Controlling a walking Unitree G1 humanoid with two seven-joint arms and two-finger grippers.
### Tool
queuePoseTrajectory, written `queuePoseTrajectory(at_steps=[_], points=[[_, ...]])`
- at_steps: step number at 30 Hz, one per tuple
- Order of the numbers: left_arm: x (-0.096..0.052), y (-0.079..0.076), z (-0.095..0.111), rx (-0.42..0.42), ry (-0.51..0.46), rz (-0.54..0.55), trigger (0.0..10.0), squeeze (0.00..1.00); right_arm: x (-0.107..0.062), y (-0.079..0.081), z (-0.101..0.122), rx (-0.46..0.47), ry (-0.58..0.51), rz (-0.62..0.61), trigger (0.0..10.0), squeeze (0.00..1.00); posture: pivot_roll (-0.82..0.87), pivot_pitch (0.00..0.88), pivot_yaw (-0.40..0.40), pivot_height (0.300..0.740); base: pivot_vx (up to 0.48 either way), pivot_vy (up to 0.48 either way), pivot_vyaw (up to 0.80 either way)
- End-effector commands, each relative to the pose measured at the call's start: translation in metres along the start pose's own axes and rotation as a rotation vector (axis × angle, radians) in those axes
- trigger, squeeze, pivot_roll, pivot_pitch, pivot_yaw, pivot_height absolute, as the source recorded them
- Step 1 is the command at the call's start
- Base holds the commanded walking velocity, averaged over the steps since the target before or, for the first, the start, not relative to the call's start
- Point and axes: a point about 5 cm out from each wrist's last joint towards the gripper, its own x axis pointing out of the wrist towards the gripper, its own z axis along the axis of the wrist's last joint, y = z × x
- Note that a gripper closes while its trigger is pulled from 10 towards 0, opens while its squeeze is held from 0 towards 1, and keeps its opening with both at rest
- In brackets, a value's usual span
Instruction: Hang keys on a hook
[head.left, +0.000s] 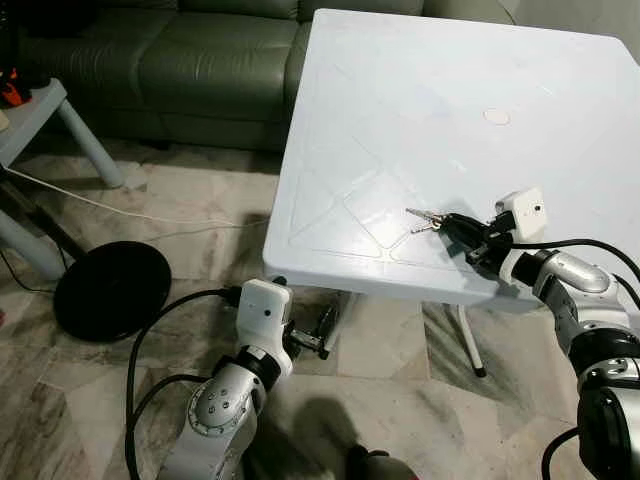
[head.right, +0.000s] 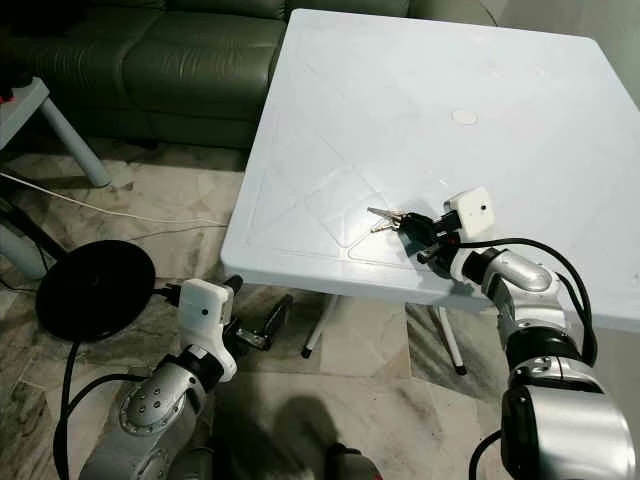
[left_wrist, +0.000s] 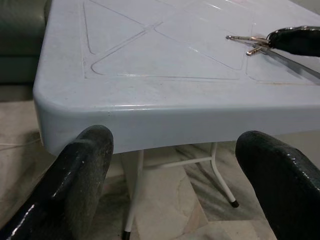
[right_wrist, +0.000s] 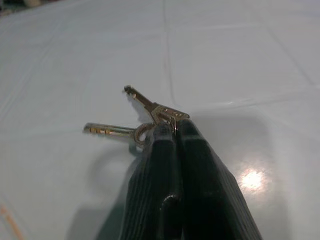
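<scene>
Two metal keys (head.left: 424, 219) on a small ring are held just above the pale blue plastic table (head.left: 420, 110), near its front edge. My right gripper (head.left: 452, 224) reaches in low from the right and is shut on the ring end of the keys (right_wrist: 150, 114), whose blades fan out past the fingertips. My left gripper (left_wrist: 175, 175) hangs open just off the table's front corner, with its two black fingers (left_wrist: 75, 175) spread wide and the keys (left_wrist: 249, 42) far off above the tabletop. I see no hook.
A green sofa (head.left: 190, 60) stands behind the table. A round black base (head.left: 110, 290) and white cables lie on the marble floor at left, beside a small pale side table (head.left: 50, 110). The table's thin white legs (head.left: 468, 345) stand below its front edge.
</scene>
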Motion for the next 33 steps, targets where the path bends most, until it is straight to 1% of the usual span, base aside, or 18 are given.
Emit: queuePoseTrajectory(at_steps=[1, 2, 3, 4, 8, 13, 15, 17, 20, 22, 23, 24, 25, 26, 27, 29, 31, 33], points=[[-0.002, -0.005, 0.0, -0.002, 0.005, -0.009, 10.0, 0.0, -0.002, -0.008, 0.008, 0.06, -0.062, -0.053, 2.6, 0.0, 0.01, 0.238, -0.052, 0.74, 0.0, 0.0, 0.0], [-0.002, -0.005, 0.0, -0.003, 0.004, -0.008, 10.0, 0.0, -0.001, -0.009, 0.01, 0.102, -0.084, -0.072, 7.0, 0.0, 0.01, 0.238, -0.052, 0.74, 0.0, 0.0, 0.0], [-0.002, -0.005, 0.0, -0.004, 0.003, -0.007, 10.0, 0.0, 0.0, -0.009, 0.011, 0.13, -0.097, -0.084, 7.0, 0.0, 0.01, 0.238, -0.052, 0.74, 0.0, 0.0, 0.0], [-0.002, -0.004, 0.0, -0.005, 0.001, -0.005, 10.0, 0.0, 0.002, -0.009, 0.014, 0.179, -0.151, -0.098, 10.0, 0.0, 0.01, 0.237, -0.051, 0.74, 0.0, 0.0, 0.0], [0.0, -0.005, 0.001, -0.006, -0.003, -0.006, 10.0, 0.0, 0.005, -0.004, 0.013, 0.194, -0.191, -0.117, 10.0, 0.0, 0.0, 0.227, -0.05, 0.74, 0.0, 0.0, 0.0], [0.0, -0.005, 0.001, -0.006, -0.004, -0.01, 10.0, 0.0, 0.007, 0.002, 0.007, 0.199, -0.185, -0.101, 10.0, 0.0, 0.0, 0.227, -0.05, 0.74, 0.0, 0.0, 0.0], [0.001, -0.006, 0.001, -0.006, -0.006, -0.015, 10.0, 0.0, 0.006, 0.002, 0.006, 0.206, -0.18, -0.108, 10.0, 0.0, 0.0, 0.221, -0.048, 0.74, 0.0, 0.0, 0.0], [0.001, -0.006, 0.001, -0.007, -0.006, -0.017, 10.0, 0.0, 0.005, -0.001, 0.009, 0.232, -0.204, -0.119, 10.0, 0.0, 0.0, 0.216, -0.049, 0.74, 0.0, 0.0, 0.0], [0.001, -0.007, 0.0, -0.004, -0.005, -0.017, 10.0, 0.0, 0.006, -0.001, 0.011, 0.218, -0.207, -0.11, 10.0, 0.0, 0.0, 0.212, -0.049, 0.74, 0.0, 0.0, 0.0], [0.001, -0.007, 0.0, -0.005, -0.006, -0.019, 10.0, 0.0, 0.006, 0.002, 0.008, 0.169, -0.167, -0.104, 10.0, 0.0, 0.0, 0.212, -0.05, 0.74, 0.0, 0.0, 0.0], [0.001, -0.007, 0.0, -0.005, -0.006, -0.02, 10.0, 0.0, 0.007, 0.006, 0.001, 0.083, -0.108, -0.088, 10.0, 0.0, 0.0, 0.212, -0.05, 0.74, 0.0, 0.0, 0.0], [0.001, -0.007, 0.0, -0.005, -0.006, -0.02, 10.0, 0.0, 0.007, 0.006, 0.001, 0.083, -0.108, -0.088, 10.0, 0.0, 0.0, 0.212, -0.05, 0.74, 0.0, 0.0, 0.0], [0.001, -0.008, 0.0, -0.005, -0.007, -0.02, 10.0, 0.0, 0.007, 0.015, -0.011, -0.032, -0.014, -0.053, 10.0, 0.0, 0.0, 0.212, -0.05, 0.74, 0.0, 0.0, 0.0], [0.002, -0.008, 0.0, -0.005, -0.008, -0.02, 10.0, 0.0, 0.007, 0.018, -0.016, -0.062, 0.02, -0.039, 10.0, 0.0, 0.0, 0.212, -0.05, 0.74, 0.0, 0.0, 0.0], [0.002, -0.008, 0.0, -0.005, -0.008, -0.02, 10.0, 0.0, 0.007, 0.018, -0.016, -0.062, 0.02, -0.039, 10.0, 0.0, 0.0, 0.212, -0.05, 0.74, 0.0, 0.0, 0.0], [0.002, -0.008, 0.001, -0.006, -0.01, -0.018, 10.0, 0.0, 0.005, 0.022, -0.025, -0.129, 0.078, -0.007, 10.0, 0.0, 0.0, 0.217, -0.054, 0.74, 0.0, 0.0, 0.0], [0.001, -0.008, 0.001, -0.008, -0.01, -0.014, 10.0, 0.0, 0.003, 0.025, -0.03, -0.166, 0.114, 0.02, 10.0, 0.0, 0.0, 0.217, -0.054, 0.74, 0.0, 0.0, 0.0], [0.0, -0.007, 0.001, -0.008, -0.01, -0.013, 10.0, 0.0, 0.004, 0.025, -0.03, -0.158, 0.112, 0.019, 10.0, 0.0, 0.0, 0.217, -0.054, 0.74, 0.0, 0.0, 0.0]])
